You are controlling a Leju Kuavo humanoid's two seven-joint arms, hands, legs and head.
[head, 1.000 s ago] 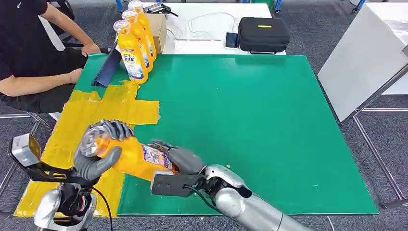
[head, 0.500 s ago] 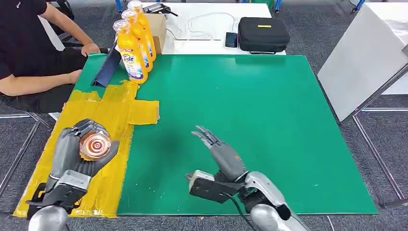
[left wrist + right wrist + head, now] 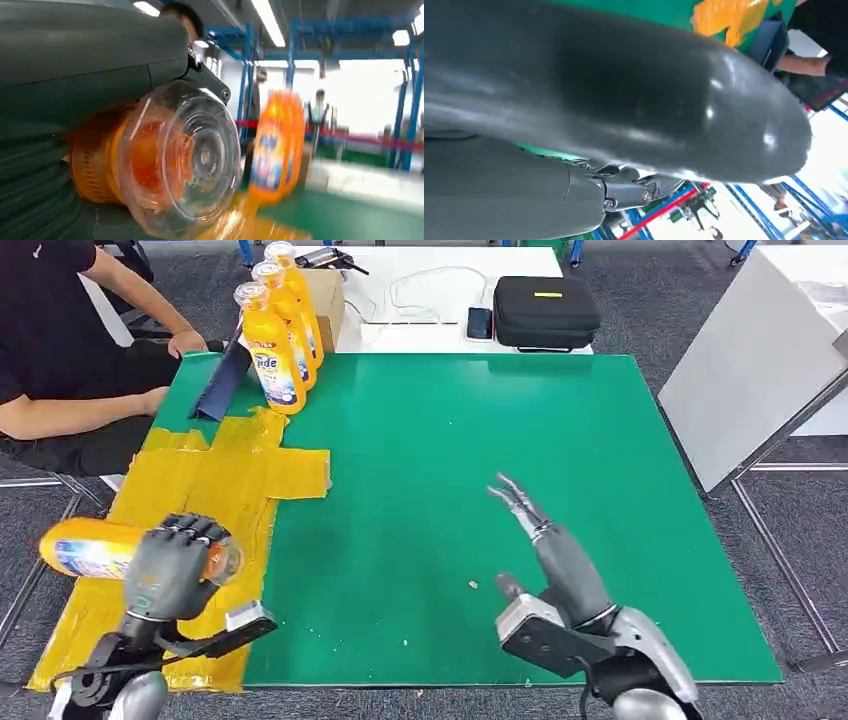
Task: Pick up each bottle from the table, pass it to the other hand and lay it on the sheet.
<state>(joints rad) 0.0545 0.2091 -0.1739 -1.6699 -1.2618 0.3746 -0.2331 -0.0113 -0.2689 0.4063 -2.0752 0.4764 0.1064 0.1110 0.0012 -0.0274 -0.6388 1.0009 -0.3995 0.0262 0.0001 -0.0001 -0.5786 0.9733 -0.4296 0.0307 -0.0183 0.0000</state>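
Left hand (image 3: 175, 570) grasps bottle (image 3: 95, 548) horizontally near its cap, body overhanging the yellow sheet (image 3: 215, 480) edge; early release risks a floor drop. Right hand (image 3: 555, 550) released, empty.

Left hand (image 3: 170, 570): low at the robot's left, fingers curled around the neck end of a bottle (image 3: 95, 548), which lies sideways with its base pointing outward. Right hand (image 3: 555, 555): raised, fingers straight and apart, pointing forward, holding nothing. Right forearm comes in from below.
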